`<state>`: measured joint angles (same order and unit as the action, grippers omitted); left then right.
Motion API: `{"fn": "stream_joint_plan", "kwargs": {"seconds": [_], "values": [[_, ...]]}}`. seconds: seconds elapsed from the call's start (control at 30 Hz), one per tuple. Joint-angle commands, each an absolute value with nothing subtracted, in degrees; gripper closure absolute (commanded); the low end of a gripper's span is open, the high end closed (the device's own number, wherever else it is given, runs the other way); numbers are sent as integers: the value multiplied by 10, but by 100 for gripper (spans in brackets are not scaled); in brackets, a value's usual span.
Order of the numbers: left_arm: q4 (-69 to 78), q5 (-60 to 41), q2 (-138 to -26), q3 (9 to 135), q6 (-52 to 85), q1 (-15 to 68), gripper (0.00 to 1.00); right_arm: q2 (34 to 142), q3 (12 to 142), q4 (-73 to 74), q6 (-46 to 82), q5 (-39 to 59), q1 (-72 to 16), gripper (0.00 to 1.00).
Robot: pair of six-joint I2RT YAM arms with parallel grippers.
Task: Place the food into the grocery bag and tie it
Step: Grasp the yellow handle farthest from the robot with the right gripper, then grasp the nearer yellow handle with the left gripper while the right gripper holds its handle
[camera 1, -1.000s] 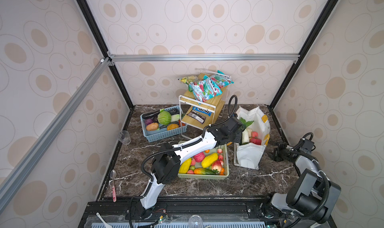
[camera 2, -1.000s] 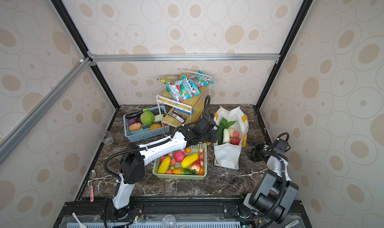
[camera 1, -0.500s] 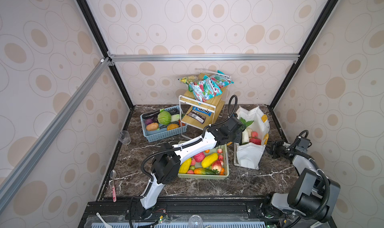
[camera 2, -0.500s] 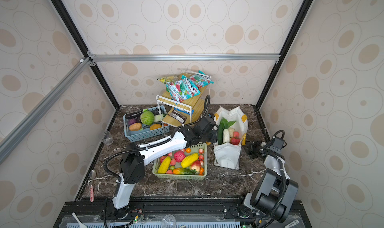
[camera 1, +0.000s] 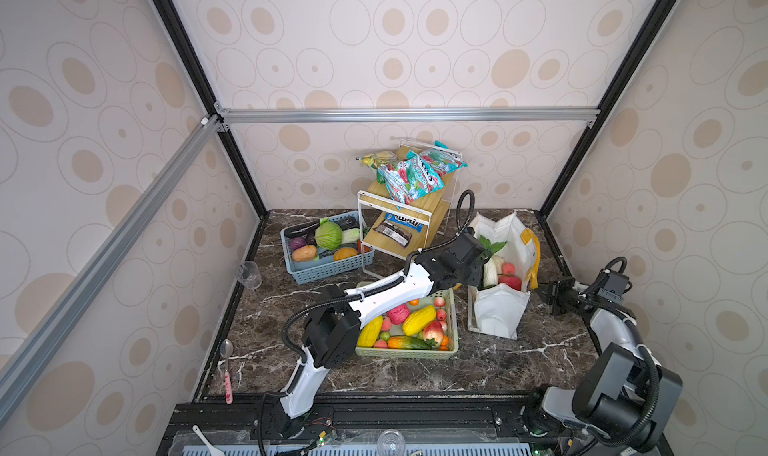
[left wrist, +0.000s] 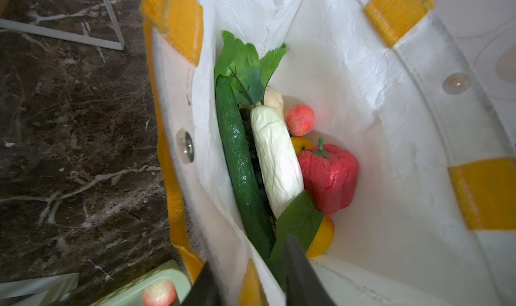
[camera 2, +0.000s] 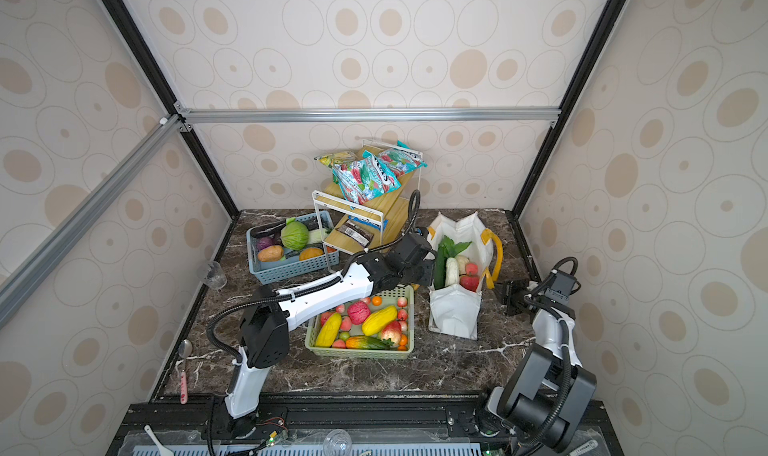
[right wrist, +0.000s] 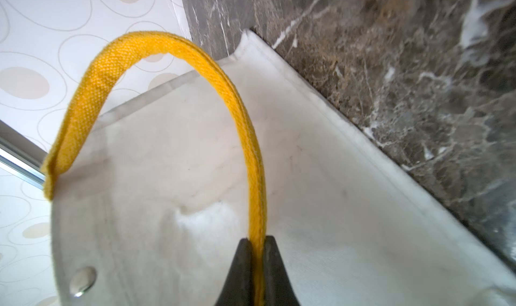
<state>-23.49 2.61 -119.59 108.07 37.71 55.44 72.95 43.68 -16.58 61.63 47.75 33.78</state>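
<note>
The white grocery bag point(camera 1: 498, 312) point(camera 2: 455, 312) stands open at the right of the marble table. Inside lies food: a cucumber point(left wrist: 240, 165), a white vegetable point(left wrist: 276, 162), a red pepper point(left wrist: 329, 176), a peach point(left wrist: 300, 120), greens point(left wrist: 245, 64) and a yellow citrus point(left wrist: 321, 240). My left gripper point(camera 1: 478, 266) point(camera 2: 428, 266) point(left wrist: 248, 251) is at the bag's left rim. Its jaws stand apart, one on each side of the bag wall, without pinching it. My right gripper point(camera 1: 540, 289) point(camera 2: 505, 296) point(right wrist: 258, 243) is shut on the yellow strap handle point(right wrist: 245, 128) point(camera 1: 534, 254) on the bag's right side.
A green basket point(camera 1: 453, 350) of toy fruit sits under my left arm, to the left of the bag. Behind it are a blue basket point(camera 1: 328, 271) of vegetables and a wire rack point(camera 1: 399, 225) with snack packets. A clear cup point(camera 1: 248, 274) and a spoon point(camera 1: 226, 366) lie by the left wall.
My right gripper moved left to the bag and shut on the yellow handle. My left gripper's jaws have parted at the bag's rim.
</note>
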Motion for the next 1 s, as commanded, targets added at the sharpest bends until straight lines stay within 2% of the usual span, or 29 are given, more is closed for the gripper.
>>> {"fn": "stream_joint_plan", "kwargs": {"seconds": [0.0,0.2,0.27,0.4,0.47,0.57,0.73,0.8,0.97], "values": [[-261,40,-1177,1099,373,555,55,704,485,-232,573,449,340,91],[-256,26,-1123,1050,379,542,34,688,530,-292,529,389,340,91],[-243,12,-1095,1017,389,534,30,688,541,-304,520,374,341,91],[-214,6,-1030,938,409,525,29,694,562,-321,507,351,341,92],[-202,8,-999,905,410,524,31,696,568,-326,503,348,342,92],[-189,-7,-967,865,402,524,42,695,577,-333,497,344,342,92],[-149,-68,-969,803,428,534,54,687,606,-360,468,330,342,92],[-139,-63,-983,793,436,544,59,682,619,-372,458,323,342,92],[-138,-17,-1036,828,426,564,60,675,646,-388,447,313,342,92]]}}
